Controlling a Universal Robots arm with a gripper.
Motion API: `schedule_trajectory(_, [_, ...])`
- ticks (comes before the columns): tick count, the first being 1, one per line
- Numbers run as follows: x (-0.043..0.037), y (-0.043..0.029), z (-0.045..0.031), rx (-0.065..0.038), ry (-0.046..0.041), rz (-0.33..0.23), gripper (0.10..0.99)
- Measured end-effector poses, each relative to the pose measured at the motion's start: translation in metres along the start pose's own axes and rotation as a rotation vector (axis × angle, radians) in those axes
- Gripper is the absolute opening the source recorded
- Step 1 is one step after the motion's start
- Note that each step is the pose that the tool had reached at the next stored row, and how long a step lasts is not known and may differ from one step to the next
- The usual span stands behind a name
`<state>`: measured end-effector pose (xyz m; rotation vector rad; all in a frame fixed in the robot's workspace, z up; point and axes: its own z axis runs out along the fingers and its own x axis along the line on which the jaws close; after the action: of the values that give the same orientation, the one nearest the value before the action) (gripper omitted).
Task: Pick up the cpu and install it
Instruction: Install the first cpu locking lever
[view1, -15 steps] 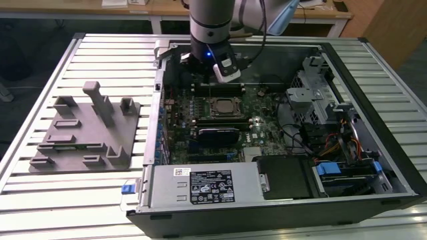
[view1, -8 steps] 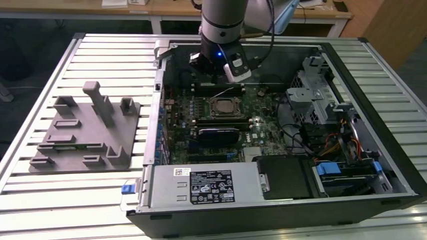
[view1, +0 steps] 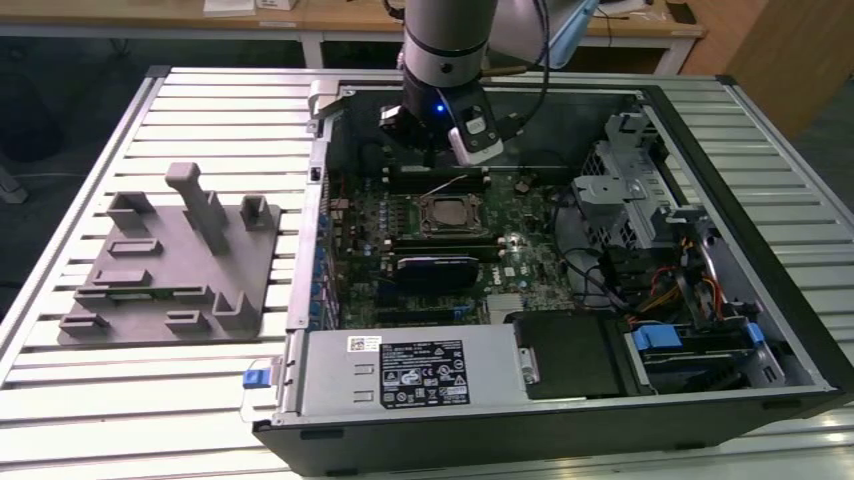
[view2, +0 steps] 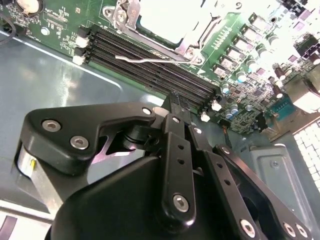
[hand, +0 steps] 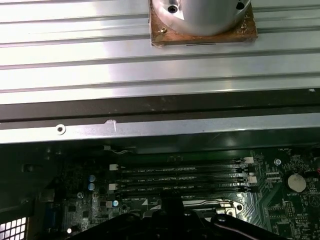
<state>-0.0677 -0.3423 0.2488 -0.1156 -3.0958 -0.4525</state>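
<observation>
The cpu sat in the motherboard socket near the middle of the open computer case, its silvery top plate showing inside the metal frame; in the second wrist view the plate lay under the raised socket frame, with the thin retention lever standing free beside the memory slots. Whether it was fully seated could not be told.

The gripper hung over the far edge of the motherboard, just beyond the socket and above the memory slots, apart from the chip. In the second wrist view its black fingers lay together with nothing between them, so the claw looked closed and empty.

The chip would probably be light, stiff and flat, with a smooth top that gives little purchase; its underside contacts and the socket pins are likely fragile, so the thin opposite edges seem the safest hold.

The case rested on a ribbed metal table. A grey fixture block stood near the table's edge at the exterior view's left. Room around the socket was tight, with cables and the drive cage crowding the case's other side.
</observation>
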Motion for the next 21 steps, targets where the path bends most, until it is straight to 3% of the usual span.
schedule_trajectory(4, [0.0,-0.0003,0.0011,0.0,-0.0044,-0.001,0.106])
schedule_trajectory(7, [0.0,-0.0008,0.0025,-0.001,-0.017,-0.004,0.106])
schedule_trajectory(21, [-0.0002,-0.0029,0.009,-0.009,-0.1177,-0.032,0.106])
